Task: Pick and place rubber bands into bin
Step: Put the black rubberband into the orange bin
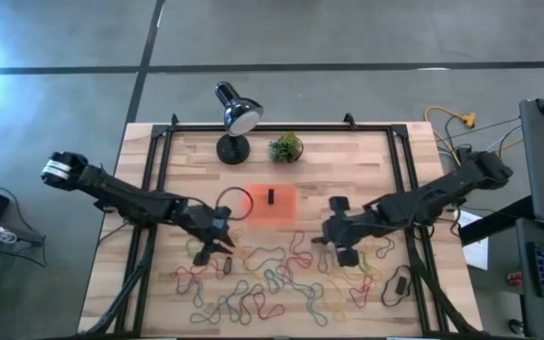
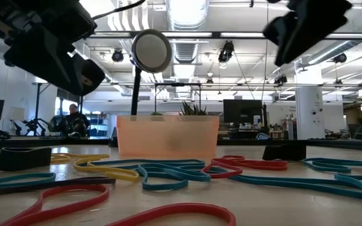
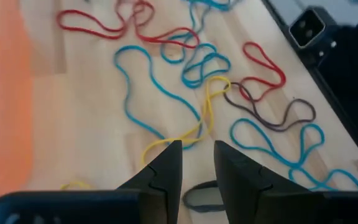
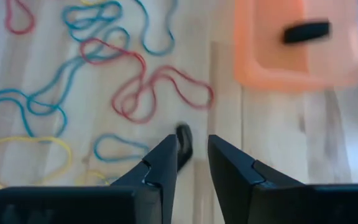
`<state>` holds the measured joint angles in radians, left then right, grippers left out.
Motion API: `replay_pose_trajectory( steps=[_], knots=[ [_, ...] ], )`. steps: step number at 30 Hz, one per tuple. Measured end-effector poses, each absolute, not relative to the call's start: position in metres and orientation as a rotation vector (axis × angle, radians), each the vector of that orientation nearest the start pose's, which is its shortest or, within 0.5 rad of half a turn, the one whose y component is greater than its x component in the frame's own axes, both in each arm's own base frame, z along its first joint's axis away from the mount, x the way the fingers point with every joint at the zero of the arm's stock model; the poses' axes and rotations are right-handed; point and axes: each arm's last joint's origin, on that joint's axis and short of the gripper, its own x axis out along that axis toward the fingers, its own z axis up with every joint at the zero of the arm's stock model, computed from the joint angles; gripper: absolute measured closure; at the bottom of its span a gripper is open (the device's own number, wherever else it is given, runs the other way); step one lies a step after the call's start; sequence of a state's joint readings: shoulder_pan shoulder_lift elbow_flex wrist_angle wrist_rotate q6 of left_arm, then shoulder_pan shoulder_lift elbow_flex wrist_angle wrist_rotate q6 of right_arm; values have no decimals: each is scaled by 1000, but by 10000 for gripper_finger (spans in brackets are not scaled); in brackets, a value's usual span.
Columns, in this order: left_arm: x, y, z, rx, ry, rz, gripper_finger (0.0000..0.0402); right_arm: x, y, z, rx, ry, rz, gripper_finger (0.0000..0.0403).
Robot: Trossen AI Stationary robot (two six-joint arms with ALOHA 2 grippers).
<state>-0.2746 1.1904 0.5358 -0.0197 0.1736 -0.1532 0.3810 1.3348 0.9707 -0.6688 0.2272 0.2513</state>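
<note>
Overhead view of the wooden table (image 1: 366, 151). The bin (image 1: 270, 204), an orange-red tray, sits at the centre of the frame; a short black piece (image 1: 271, 197) lies inside it. Behind it, toward the upper edge, stand a black desk lamp (image 1: 234, 118) and a small potted plant (image 1: 286, 147).

The rubber bands (image 1: 272, 283), in red, blue-green, yellow and dark colours, are scattered across the lower middle of the frame, below the bin and between the two arms.

The left gripper (image 1: 223, 247) hangs just left of and below the bin, at the upper left edge of the scatter. In the left wrist view its fingers (image 3: 166, 171) stand slightly parted with nothing between them; a yellow band (image 3: 191, 124) and a blue band (image 3: 148, 93) lie just ahead of the tips.

The right gripper (image 1: 333, 247) hangs right of and below the bin. Its fingers (image 4: 160, 168) are likewise narrowly parted and empty; a dark band (image 4: 184, 144) lies at the tips, a red band (image 4: 160, 93) just beyond, and the bin farther off.
</note>
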Motion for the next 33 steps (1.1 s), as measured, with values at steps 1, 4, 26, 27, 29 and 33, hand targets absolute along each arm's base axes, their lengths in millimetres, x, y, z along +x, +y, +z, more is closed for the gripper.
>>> replay_pose_trajectory(
  steps=[1,4,26,27,29,33],
  knots=[
    [221,-70,188,-104,723,-383,324,235,89,245,-69,988,-7,320],
    [231,-81,189,-79,755,-382,324,216,85,240,-30,970,-58,326],
    [246,-101,153,-22,1132,-252,324,182,72,220,32,885,-65,339],
    [246,-101,154,-21,1139,-251,324,182,72,220,32,884,-65,339],
    [245,-101,155,-20,1139,-251,324,182,72,220,30,881,-71,339],
    [244,-100,156,-18,1137,-253,324,184,72,220,31,869,-76,338]
  ],
)
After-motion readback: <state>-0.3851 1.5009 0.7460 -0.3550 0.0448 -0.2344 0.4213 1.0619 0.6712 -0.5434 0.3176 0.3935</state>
